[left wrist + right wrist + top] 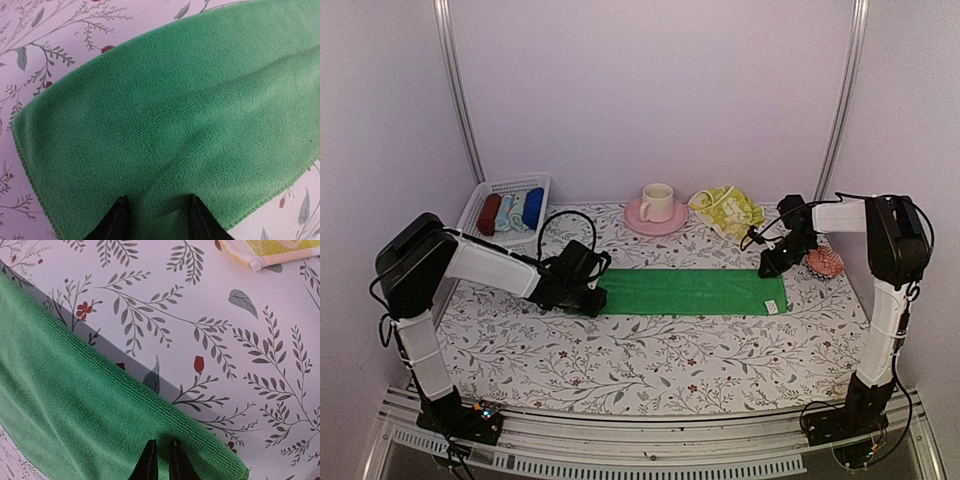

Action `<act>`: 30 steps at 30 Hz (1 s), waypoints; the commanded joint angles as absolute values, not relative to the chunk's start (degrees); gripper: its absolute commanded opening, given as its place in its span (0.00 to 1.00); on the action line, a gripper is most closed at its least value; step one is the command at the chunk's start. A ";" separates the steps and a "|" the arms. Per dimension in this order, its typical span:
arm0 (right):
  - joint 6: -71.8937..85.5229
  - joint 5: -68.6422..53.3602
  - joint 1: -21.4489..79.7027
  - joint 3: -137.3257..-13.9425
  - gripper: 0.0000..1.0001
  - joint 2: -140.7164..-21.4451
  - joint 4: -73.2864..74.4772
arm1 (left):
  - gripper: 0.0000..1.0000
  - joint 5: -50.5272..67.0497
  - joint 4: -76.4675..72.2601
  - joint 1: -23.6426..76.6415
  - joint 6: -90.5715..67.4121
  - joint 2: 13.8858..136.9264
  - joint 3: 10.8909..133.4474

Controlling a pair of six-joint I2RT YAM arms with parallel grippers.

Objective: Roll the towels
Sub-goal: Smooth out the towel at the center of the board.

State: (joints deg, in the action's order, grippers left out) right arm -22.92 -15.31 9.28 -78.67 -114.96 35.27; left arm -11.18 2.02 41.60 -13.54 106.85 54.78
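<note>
Left gripper half-open over green towel; right gripper seemingly pinching its corner; a shallow bite could slip.

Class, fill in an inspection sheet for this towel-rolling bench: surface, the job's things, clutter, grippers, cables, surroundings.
Surface: floral-print table, flat.
Job's things: green towel spread in a long flat strip, unrolled; yellow towel crumpled at the back right.
Clutter: white basket holding four cloth rolls, back left; cream cup on pink saucer; small red-and-white object by the right arm.
Grippers: left gripper at the strip's left end, fingers apart; right gripper at its right end, fingers nearly together, grip unclear.
Cables: black cable loops above both wrists.
Surroundings: plain pale walls, two metal posts.
</note>
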 commanded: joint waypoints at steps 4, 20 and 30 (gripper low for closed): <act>-19.53 -9.17 9.23 -78.94 0.12 -118.42 30.96 | 0.39 -10.89 4.07 41.39 -15.04 107.86 53.82; -19.05 -11.38 9.23 -83.52 0.41 -114.65 33.66 | 0.71 -11.27 4.93 41.49 -16.04 103.62 52.91; -17.10 -14.55 6.29 -74.48 0.64 -105.49 37.49 | 0.92 -11.92 3.27 41.94 -13.90 99.08 57.30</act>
